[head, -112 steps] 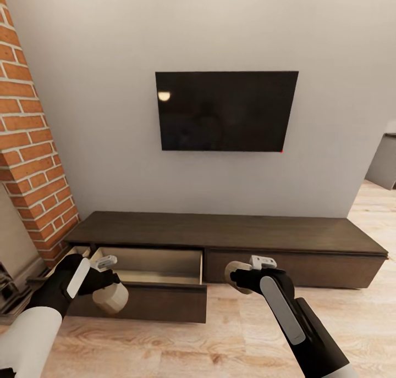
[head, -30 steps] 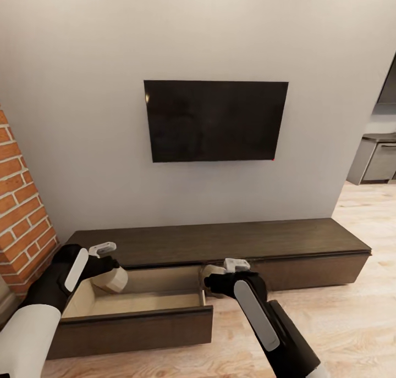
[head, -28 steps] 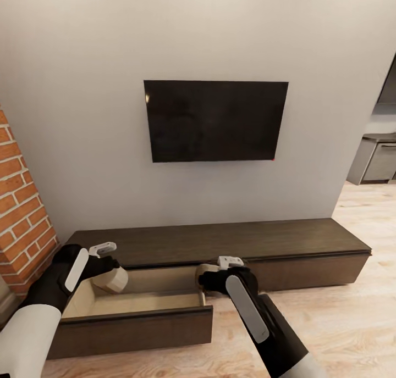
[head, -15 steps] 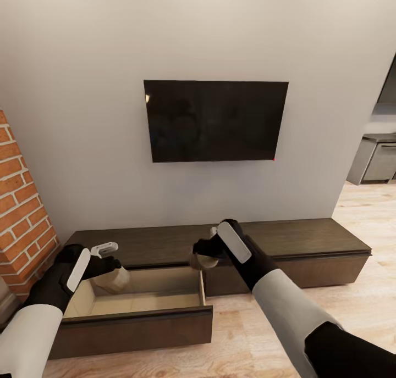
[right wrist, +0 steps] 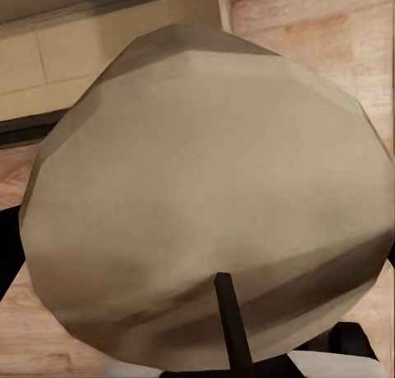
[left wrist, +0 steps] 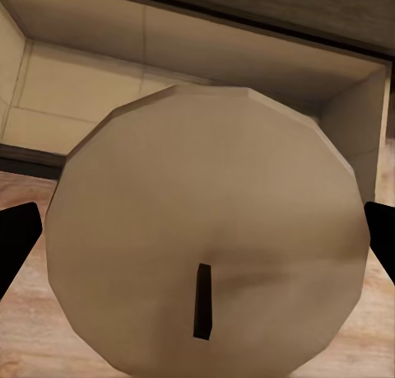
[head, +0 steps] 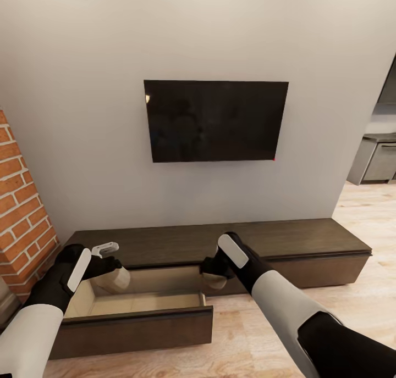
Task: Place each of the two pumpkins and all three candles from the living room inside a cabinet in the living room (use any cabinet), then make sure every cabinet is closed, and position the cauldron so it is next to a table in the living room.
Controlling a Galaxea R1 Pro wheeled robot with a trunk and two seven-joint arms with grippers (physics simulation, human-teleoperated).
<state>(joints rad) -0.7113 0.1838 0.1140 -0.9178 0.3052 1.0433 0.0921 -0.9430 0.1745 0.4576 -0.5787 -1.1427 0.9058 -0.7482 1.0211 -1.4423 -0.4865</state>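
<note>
**Two candles poised at the open drawer**

Holding a candle (head: 113, 279) over the open drawer (head: 137, 303) of the cabinet (head: 286, 240), the left gripper (head: 108, 268) stays clamped and has barely moved in the last second. To its right, the right gripper (head: 215, 272), shut on the other candle (head: 214, 282), has swung up and turned downward, now hanging at the drawer's right edge. Both candles look ready to drop in; closing the drawer remains.
</note>
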